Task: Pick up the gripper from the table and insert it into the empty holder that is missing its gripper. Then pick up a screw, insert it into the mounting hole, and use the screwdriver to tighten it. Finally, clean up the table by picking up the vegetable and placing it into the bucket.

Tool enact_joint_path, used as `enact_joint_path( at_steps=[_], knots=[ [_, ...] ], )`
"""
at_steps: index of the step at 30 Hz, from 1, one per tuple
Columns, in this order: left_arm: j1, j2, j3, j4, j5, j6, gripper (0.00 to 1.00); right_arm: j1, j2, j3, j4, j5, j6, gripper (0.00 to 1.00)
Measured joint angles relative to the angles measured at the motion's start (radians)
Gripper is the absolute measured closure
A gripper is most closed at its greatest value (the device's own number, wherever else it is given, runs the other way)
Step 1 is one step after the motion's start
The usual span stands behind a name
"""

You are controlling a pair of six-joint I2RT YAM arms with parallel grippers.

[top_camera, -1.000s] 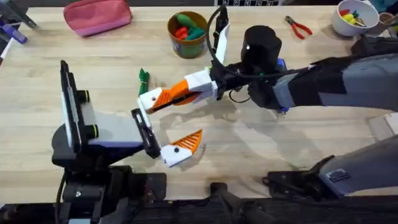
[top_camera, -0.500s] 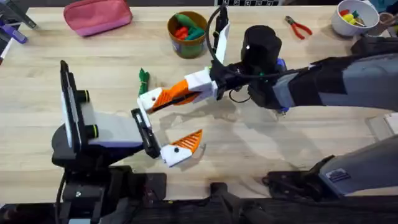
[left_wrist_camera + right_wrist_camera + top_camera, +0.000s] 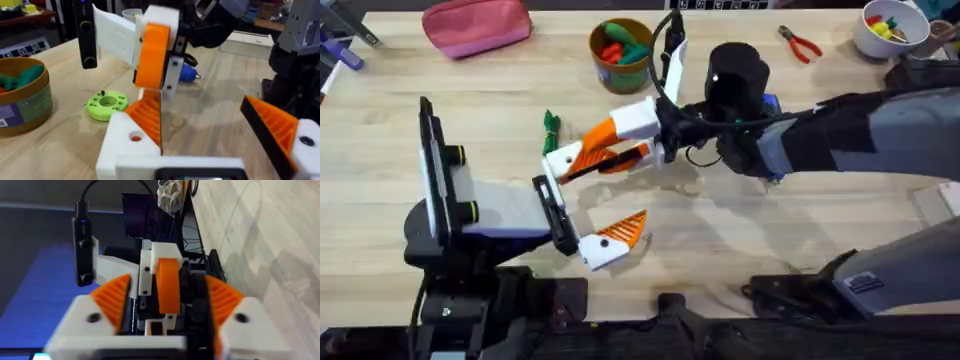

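Light wood tabletop is running under both arms. Nearest to you, the left gripper (image 3: 200,115) is reaching forward with its two fingers spread wide and nothing pinched between them. On its farther finger, the orange ribbed tip (image 3: 168,282) is sitting against the white holder (image 3: 560,160); you cannot tell whether it is fully seated. The right gripper (image 3: 620,140) is reaching across from the right and straddling that tip with its orange pads (image 3: 112,300) parted, a gap showing on each side.

Just beyond the holder, the dark green vegetable (image 3: 551,128) is lying on the table, and a round green disc (image 3: 106,104) is resting near it. The blue screwdriver (image 3: 187,73) is lying behind the right arm's wrist. Farther back, the brown bucket (image 3: 621,52) is standing upright with red and green toys in it. Along the far edge, a pink pouch (image 3: 475,25), red-handled pliers (image 3: 800,43) and a white bowl (image 3: 890,28) are sitting well apart.
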Motion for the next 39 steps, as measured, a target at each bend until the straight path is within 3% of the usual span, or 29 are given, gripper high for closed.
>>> enact_joint_path(
  at_steps=[1, 3, 15, 23, 27, 35, 39],
  knots=[
    [0.0, 0.0, 0.0, 0.0, 0.001, 0.0, 0.014, 0.002, 0.0, 0.0, 0.0, 0.0, 0.0, 0.087],
    [0.0, 0.0, 0.0, 0.0, 0.001, 0.0, 0.014, 0.003, 0.0, 0.0, 0.001, 0.001, -0.003, 0.017],
    [0.0, 0.0, 0.0, 0.0, 0.001, 0.0, 0.015, -0.002, 0.0, 0.0, 0.008, 0.011, -0.004, 0.009],
    [0.0, 0.0, 0.0, 0.0, 0.001, 0.0, 0.015, -0.061, -0.023, 0.0, -0.029, 0.02, -0.061, 0.01],
    [0.0, 0.0, 0.0, 0.0, 0.002, 0.0, 0.015, -0.113, -0.115, 0.003, -0.26, 0.073, -0.164, 0.009],
    [0.0, 0.0, 0.0, 0.0, 0.002, 0.0, 0.015, -0.226, -0.337, 0.009, -0.785, 0.313, -0.461, 0.009],
    [0.0, 0.0, 0.0, 0.0, 0.001, 0.0, 0.015, -0.266, -0.455, 0.069, -1.062, 0.44, -0.59, 0.009]
  ],
)
